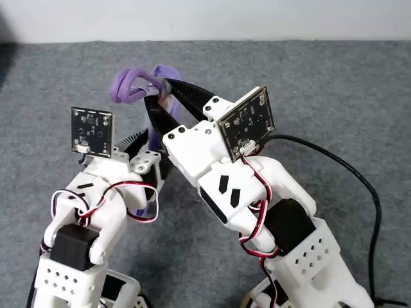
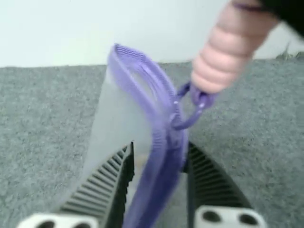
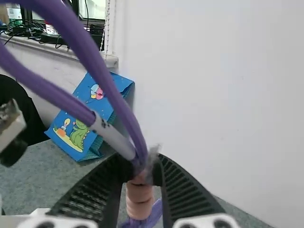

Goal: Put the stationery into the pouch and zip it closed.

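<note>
Left claw (image 2: 159, 149) clamped on pouch (image 2: 118, 109) edge, purple zip running up between my fingers. Pouch held upright above grey table (image 2: 38, 118). Further right, my right claw (image 3: 140, 164) closed tight, pinching pink ribbed zip pull (image 3: 138, 199) partway along zip.

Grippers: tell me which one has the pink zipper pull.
The right gripper: its jaws pinch the pink pull partway along the zip. The left gripper clamps the pouch body instead.
</note>
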